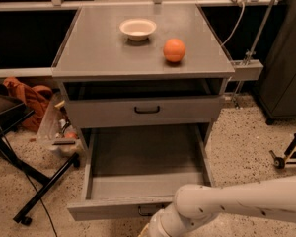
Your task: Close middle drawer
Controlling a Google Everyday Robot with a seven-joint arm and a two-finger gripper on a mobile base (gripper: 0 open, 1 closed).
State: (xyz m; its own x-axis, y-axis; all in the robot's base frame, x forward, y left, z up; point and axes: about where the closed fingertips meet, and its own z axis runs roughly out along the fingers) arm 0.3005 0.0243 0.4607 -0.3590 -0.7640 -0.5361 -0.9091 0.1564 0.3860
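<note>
The middle drawer [143, 157] is standing open, the arm [212, 206] is reaching before its front, gripper below view, state unknown.

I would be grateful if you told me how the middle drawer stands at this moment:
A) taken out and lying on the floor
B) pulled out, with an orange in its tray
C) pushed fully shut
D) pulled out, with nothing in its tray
D: the middle drawer is pulled far out and its grey tray is bare. The orange sits on the cabinet top. The gripper is out of view below the bottom edge, where the arm leads.
</note>
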